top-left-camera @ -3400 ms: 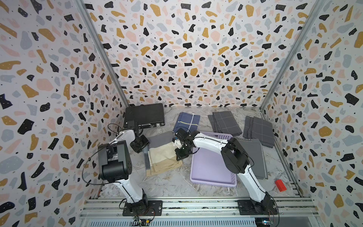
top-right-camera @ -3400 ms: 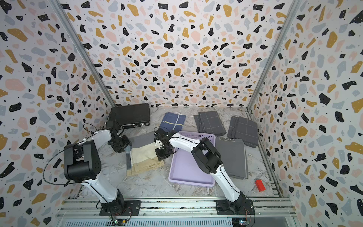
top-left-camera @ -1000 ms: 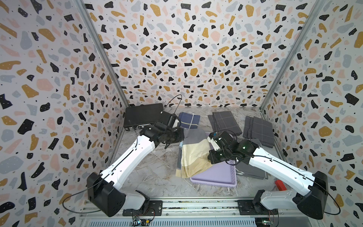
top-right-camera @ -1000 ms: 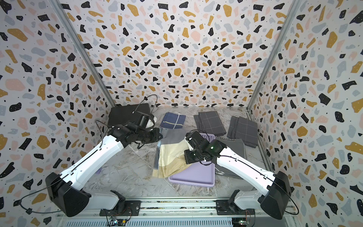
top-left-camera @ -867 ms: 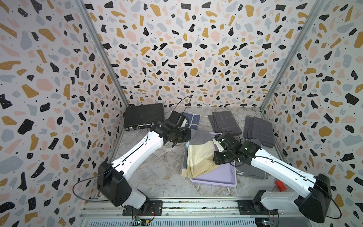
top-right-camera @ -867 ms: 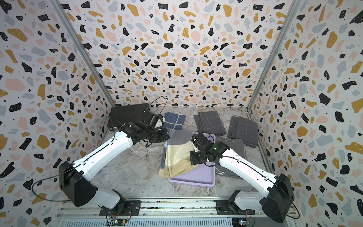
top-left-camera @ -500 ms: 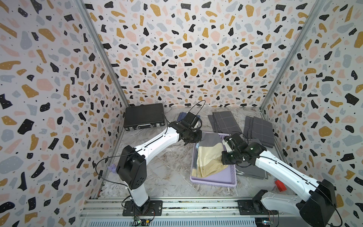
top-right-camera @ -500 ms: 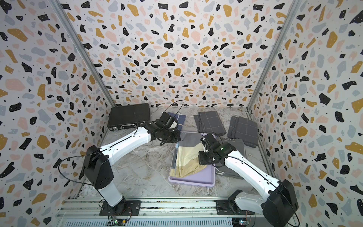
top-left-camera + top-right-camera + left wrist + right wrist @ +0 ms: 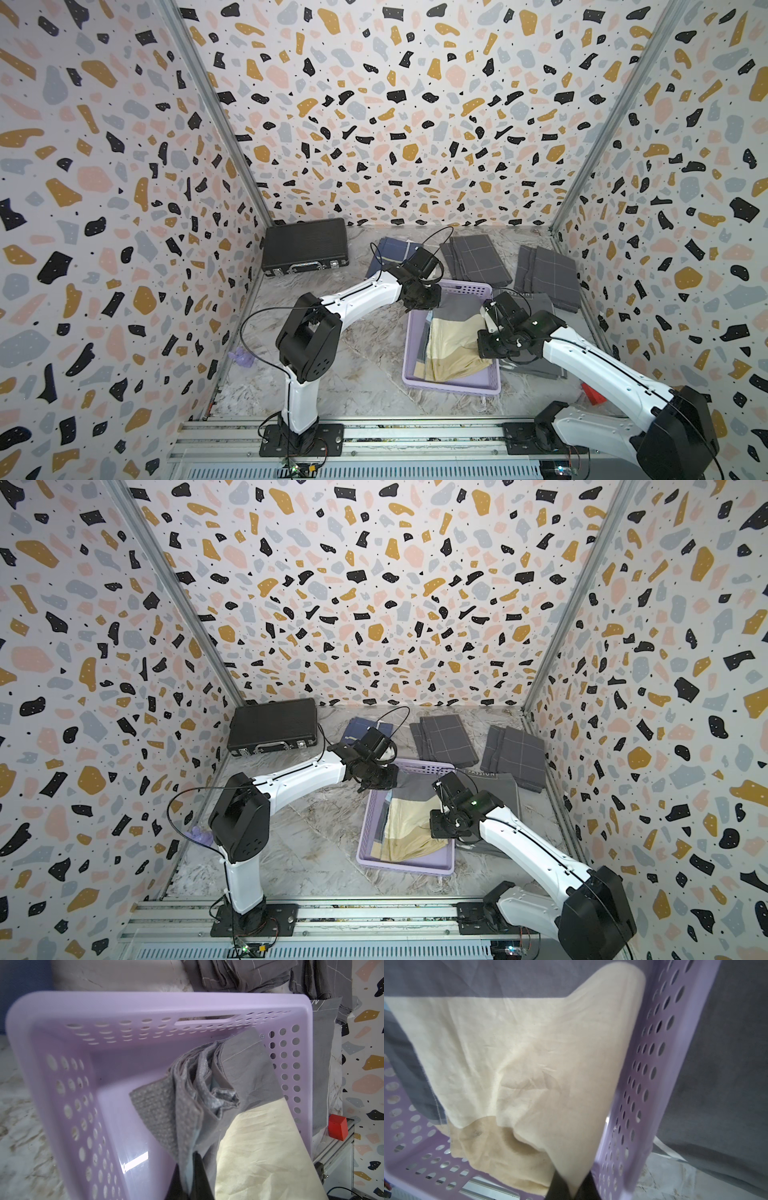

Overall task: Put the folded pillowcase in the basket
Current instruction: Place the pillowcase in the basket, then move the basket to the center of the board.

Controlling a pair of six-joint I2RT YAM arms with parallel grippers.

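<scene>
Bimanual workcell with a marbled tabletop (image 9: 353,374), seen from above and from both wrists. At the far left corner of the tabletop lies a black hard case (image 9: 305,245), with a small purple object (image 9: 242,356) against the left edge nearer the front. The left gripper (image 9: 419,300) reaches over the far left corner of the basket (image 9: 451,384), its jaws pressed together on the grey end of the folded pillowcase (image 9: 451,347); the left wrist view shows the bunched grey layers (image 9: 195,1088) pinched between the dark fingertips (image 9: 200,1176). The pillowcase, grey at the far end and cream toward the front, hangs slack between the two grippers and sags inside the lilac basket; its cream part (image 9: 409,827) reaches the basket's front portion in both top views. The right gripper (image 9: 487,348) stands over the basket's right wall, jaws pinched shut on the cream edge (image 9: 571,1147), as the right wrist view shows. Folded grey cloths (image 9: 473,257) lie along the far edge, another grey cloth (image 9: 500,789) lies beside the basket's right side, and a red block (image 9: 596,395) sits near the front right corner.
</scene>
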